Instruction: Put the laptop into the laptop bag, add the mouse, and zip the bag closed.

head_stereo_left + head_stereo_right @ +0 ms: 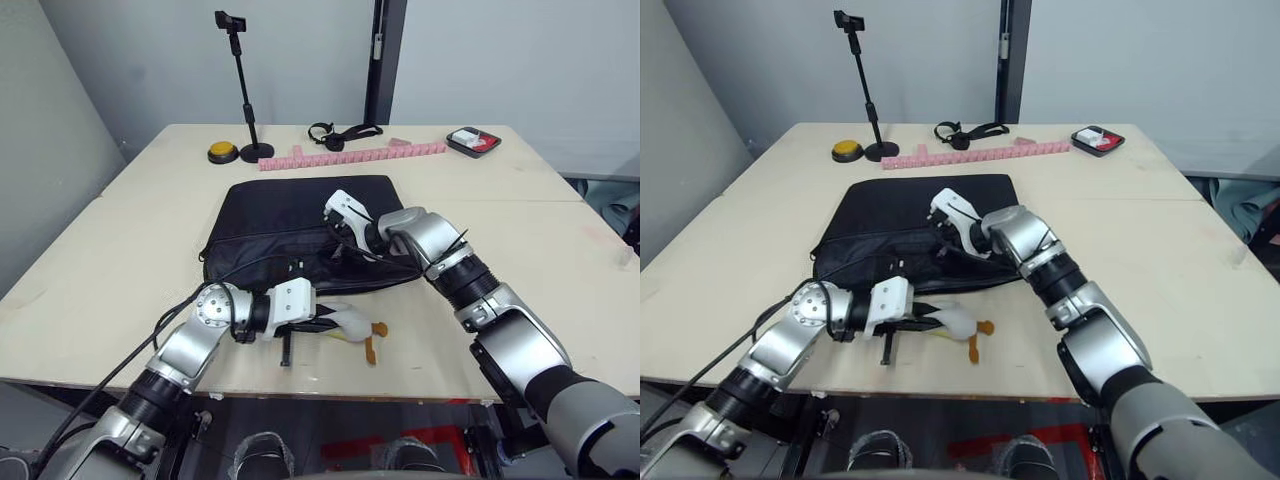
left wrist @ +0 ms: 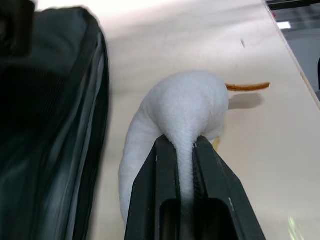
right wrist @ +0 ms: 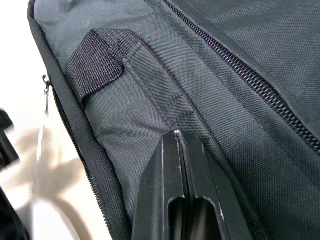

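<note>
The black laptop bag lies flat in the middle of the table. My right gripper rests on the bag's near right part, beside a strap handle. It is shut, pinching a ridge of the bag's fabric. My left gripper is low over the table just in front of the bag. It is shut on a white fluffy toy duck with orange feet, which lies on the table. The laptop and the mouse are out of view.
Along the far edge stand a black phone stand, a yellow button, a long pink strip, a black strap bundle and a small red-and-white tray. The table's front edge is close in front of the duck.
</note>
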Controlling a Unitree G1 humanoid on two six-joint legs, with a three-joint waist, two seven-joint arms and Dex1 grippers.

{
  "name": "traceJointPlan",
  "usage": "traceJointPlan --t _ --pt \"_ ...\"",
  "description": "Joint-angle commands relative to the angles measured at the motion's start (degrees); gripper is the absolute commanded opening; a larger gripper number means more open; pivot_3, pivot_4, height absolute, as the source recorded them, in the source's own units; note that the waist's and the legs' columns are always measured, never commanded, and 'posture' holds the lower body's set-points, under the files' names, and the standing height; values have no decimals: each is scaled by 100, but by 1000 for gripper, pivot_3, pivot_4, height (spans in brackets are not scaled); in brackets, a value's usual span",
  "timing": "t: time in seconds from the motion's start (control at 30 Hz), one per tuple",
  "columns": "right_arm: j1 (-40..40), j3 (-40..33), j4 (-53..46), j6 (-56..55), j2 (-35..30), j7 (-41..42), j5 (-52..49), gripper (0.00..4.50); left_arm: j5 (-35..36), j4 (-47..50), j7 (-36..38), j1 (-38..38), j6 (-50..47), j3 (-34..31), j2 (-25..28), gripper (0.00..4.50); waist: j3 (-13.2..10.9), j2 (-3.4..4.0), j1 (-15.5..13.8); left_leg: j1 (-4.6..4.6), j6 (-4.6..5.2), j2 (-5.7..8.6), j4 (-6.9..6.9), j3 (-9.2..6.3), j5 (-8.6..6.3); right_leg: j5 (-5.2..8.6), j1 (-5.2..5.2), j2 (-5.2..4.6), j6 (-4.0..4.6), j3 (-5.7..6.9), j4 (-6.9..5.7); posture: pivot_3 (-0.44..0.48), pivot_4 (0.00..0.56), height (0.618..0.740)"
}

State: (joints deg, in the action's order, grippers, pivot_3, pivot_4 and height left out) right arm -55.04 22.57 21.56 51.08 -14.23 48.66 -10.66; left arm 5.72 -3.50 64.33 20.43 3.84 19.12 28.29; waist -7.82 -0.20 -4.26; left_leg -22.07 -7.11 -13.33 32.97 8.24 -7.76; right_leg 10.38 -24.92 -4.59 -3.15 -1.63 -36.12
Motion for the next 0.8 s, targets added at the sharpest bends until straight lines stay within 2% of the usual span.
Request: traceJointPlan --t 0.03,0.3,0.5,0.63,0.8 --pt "197 157 159 144 38 -111 196 0 -110 -201 -80 244 235 83 -206 10 0 0 18 0 0 0 0 0 0 0 0 0 0 0 0 0 150 739" --pt "269 172 137 222 127 -135 237 0 -254 -691 -135 631 547 286 -770 10 1 -1 51 0 0 0 -3 0 0 0 1 -1 0 0 4 0 150 739" --pt "251 150 161 212 119 -113 277 0 -43 -608 179 512 284 171 -657 10 0 0 74 1 0 -1 -12 2 0 1 -1 -1 0 0 6 0 150 739" --pt "238 146 167 196 103 -118 297 0 463 -130 526 248 -592 -69 -213 1463 0 1 96 1 0 -1 -15 5 0 2 -5 0 1 -1 7 0 150 739" --pt "223 124 184 172 94 -110 295 0 576 410 755 -135 -746 -143 369 3280 -1 3 107 3 -1 -1 -18 6 0 2 -4 1 2 -1 10 0 150 739"
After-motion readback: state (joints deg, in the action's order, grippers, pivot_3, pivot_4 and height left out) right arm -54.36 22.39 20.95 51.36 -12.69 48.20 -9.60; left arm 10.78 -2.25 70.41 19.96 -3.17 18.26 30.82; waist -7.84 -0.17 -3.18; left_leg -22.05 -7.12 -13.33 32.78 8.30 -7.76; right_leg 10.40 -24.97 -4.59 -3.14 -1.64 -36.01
